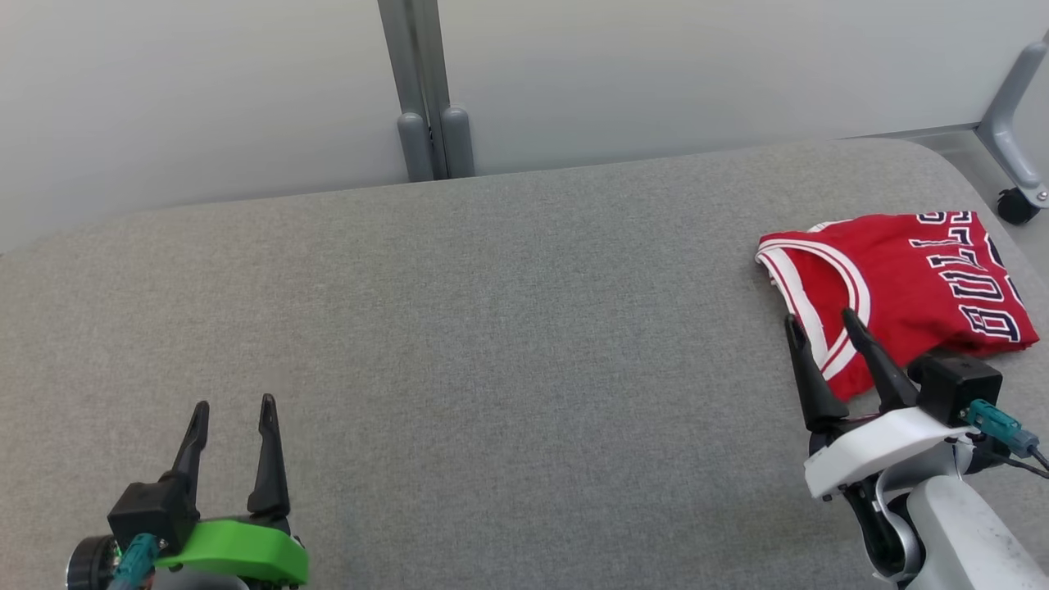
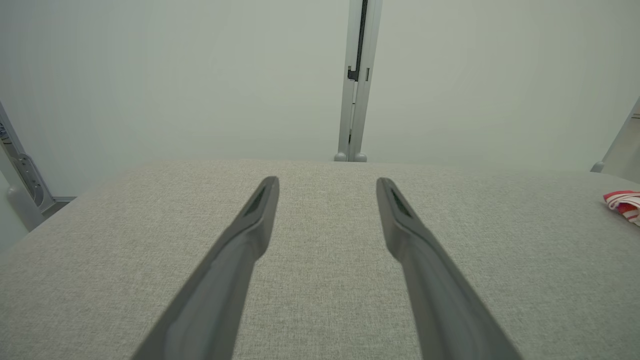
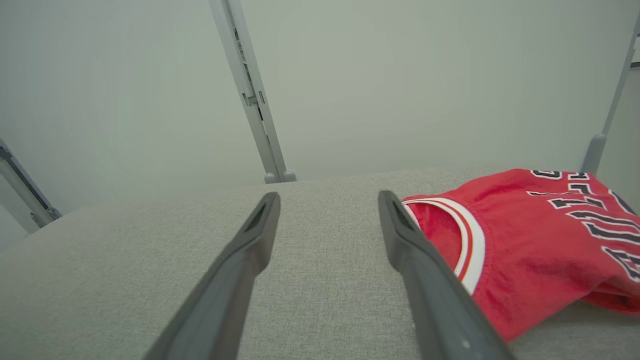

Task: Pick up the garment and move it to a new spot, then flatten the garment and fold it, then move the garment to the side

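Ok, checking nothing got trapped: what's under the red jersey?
The red jersey lies folded on the grey fabric surface, which shows beside its edges. The patch directly beneath is covered by cloth, so anything thin there cannot be seen.

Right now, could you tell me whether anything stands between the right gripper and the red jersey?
Nothing visible does: the open right gripper sits at the near edge of the red jersey on the grey table, one finger overlapping its white-trimmed opening.

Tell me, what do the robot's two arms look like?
Left gripper: two long, dark, tapered fingers on a bright green mount, teal connector beside it. Right gripper: the same fingers on a white mount, with a black box, teal plug, dark cable and pale forearm.
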{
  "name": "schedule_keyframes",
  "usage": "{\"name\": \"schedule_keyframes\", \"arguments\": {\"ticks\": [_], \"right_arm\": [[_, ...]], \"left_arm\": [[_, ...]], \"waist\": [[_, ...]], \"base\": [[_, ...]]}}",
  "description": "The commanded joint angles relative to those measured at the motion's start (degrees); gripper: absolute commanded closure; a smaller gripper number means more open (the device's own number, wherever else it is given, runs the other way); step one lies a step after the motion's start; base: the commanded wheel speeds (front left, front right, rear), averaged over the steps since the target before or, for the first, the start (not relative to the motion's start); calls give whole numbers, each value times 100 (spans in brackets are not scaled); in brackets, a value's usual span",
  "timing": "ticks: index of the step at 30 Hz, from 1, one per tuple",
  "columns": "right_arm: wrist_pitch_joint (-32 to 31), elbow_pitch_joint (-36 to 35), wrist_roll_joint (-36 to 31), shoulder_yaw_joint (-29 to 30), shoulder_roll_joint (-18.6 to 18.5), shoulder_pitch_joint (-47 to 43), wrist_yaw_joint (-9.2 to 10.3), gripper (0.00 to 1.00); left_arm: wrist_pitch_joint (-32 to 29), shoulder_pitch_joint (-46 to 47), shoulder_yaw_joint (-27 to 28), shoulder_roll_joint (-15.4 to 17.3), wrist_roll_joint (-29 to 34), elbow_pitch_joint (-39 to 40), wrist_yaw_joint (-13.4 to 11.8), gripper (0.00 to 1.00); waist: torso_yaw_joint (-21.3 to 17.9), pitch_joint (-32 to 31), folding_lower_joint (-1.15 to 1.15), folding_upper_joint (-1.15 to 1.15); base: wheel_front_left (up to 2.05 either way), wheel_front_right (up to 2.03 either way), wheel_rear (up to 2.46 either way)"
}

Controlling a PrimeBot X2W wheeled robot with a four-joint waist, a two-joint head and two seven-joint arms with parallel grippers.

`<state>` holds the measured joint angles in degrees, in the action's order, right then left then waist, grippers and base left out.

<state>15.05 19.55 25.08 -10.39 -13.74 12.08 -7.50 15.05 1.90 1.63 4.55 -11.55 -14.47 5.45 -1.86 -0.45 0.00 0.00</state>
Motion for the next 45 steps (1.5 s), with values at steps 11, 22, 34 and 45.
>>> {"name": "schedule_keyframes", "arguments": {"ticks": [11, 22, 34, 45], "right_arm": [[-238, 54, 707, 165, 184, -160, 0, 100], [-521, -46, 1600, 393, 316, -224, 0, 100], [-803, -141, 2480, 618, 448, -282, 0, 100], [-1030, -216, 3186, 800, 551, -335, 0, 100]], "left_arm": [[-307, 37, 100, -46, -832, -191, 22, 100], [-552, 77, 128, -64, -1915, -116, 52, 100], [-822, 148, 185, -79, -2977, -77, 78, 100], [-1042, 207, 238, -92, -3830, -54, 104, 100]], "waist": [[12, 3, 0, 0], [27, 9, 0, 0], [45, 15, 0, 0], [62, 21, 0, 0]], "base": [[0, 0, 0], [0, 0, 0], [0, 0, 0], [0, 0, 0]]}}
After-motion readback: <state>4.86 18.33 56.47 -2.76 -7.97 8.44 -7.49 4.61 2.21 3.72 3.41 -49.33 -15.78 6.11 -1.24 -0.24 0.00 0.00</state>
